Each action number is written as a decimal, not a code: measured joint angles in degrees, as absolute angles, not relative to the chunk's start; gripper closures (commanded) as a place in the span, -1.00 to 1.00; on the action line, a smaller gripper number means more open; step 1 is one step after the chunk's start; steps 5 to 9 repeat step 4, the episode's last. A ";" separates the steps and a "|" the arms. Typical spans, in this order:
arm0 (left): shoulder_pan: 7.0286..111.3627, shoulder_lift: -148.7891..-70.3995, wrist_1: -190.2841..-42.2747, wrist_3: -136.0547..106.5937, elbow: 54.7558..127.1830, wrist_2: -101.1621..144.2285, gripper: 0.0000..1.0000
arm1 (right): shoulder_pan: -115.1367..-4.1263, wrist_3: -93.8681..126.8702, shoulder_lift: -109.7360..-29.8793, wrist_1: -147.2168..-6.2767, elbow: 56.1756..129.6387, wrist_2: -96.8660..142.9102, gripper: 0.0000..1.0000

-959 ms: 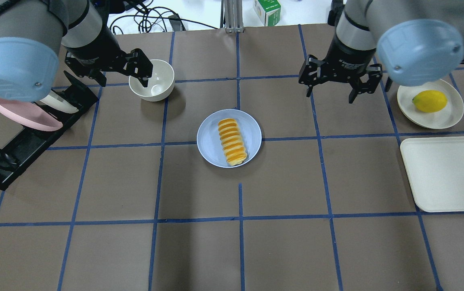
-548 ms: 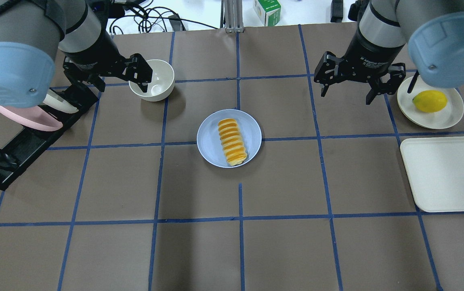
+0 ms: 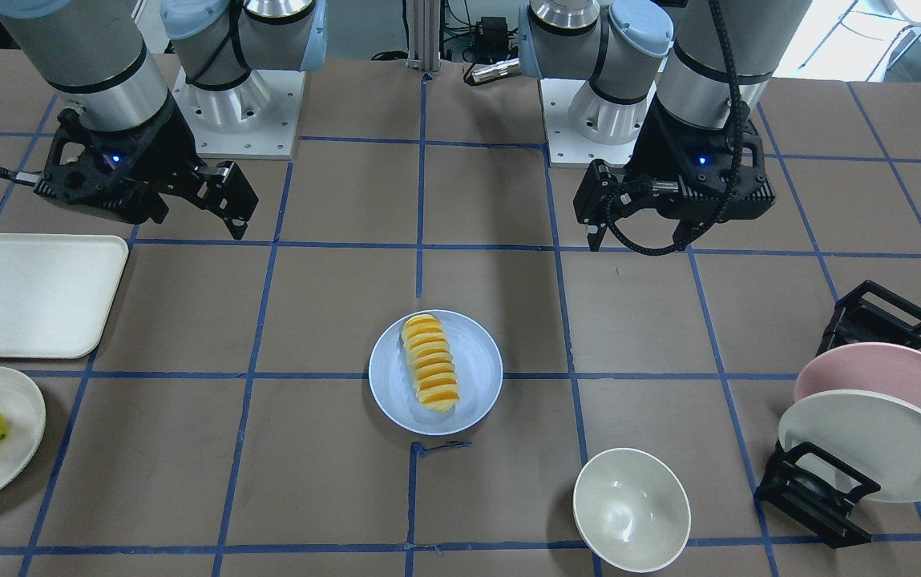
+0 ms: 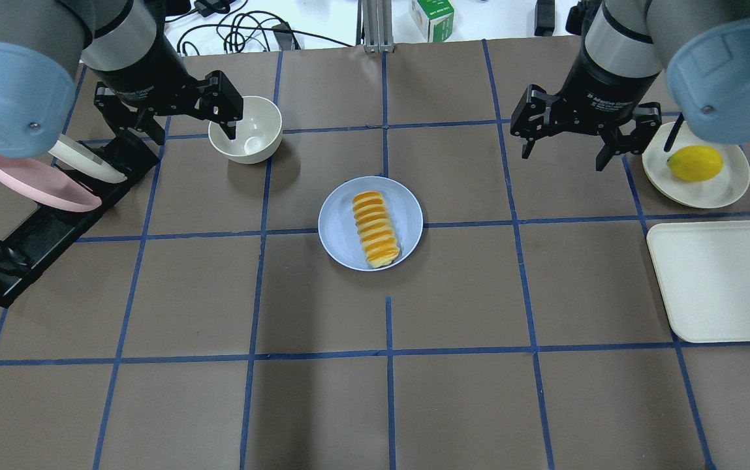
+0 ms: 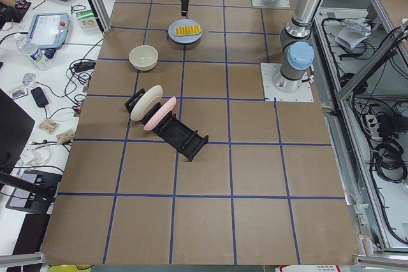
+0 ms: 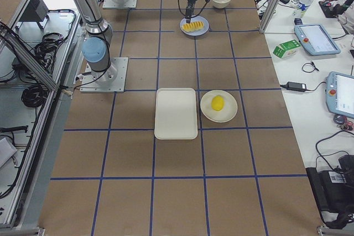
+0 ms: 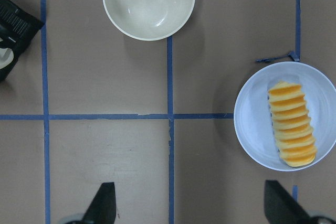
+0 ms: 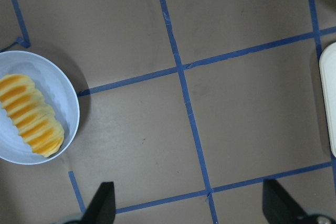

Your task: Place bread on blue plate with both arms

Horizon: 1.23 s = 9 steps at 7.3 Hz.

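- A brown table (image 4: 322, 405) ruled into squares by blue tape fills the work area; benches with cables lie beyond its far edge.
- Clock directions below use the overhead view, with the blue plate (image 4: 339, 228) as dial centre.
- The bread (image 4: 375, 228) lies flat on the blue plate, inside the rim, its long axis running from about 11 to 5 o'clock.
- The left gripper (image 4: 185, 124) hangs at 10 o'clock, jaws spread, nothing between them. One finger overlaps the white bowl (image 4: 246, 129) in this view; the front view shows them apart.
- The right gripper (image 4: 564, 156) hangs at 2 o'clock, jaws likewise spread and empty, near the cream plate (image 4: 720, 192) with the lemon (image 4: 694, 163).
- Judgement: the placement looks complete; the step in hand is clearing both arms.
- Procedure: keep both jaws released. Move each arm up and outward, never across the dial centre. Keep the left clear of the bowl and the plate rack (image 4: 55, 222) at 9 o'clock, and the right clear of the lemon.
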<state>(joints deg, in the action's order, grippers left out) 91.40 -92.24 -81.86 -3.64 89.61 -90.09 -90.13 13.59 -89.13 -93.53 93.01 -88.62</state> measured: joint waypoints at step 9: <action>91.36 -91.97 -82.33 -3.95 89.45 -90.24 -1.00 | -90.26 12.78 -89.60 -93.55 93.32 -89.46 -1.00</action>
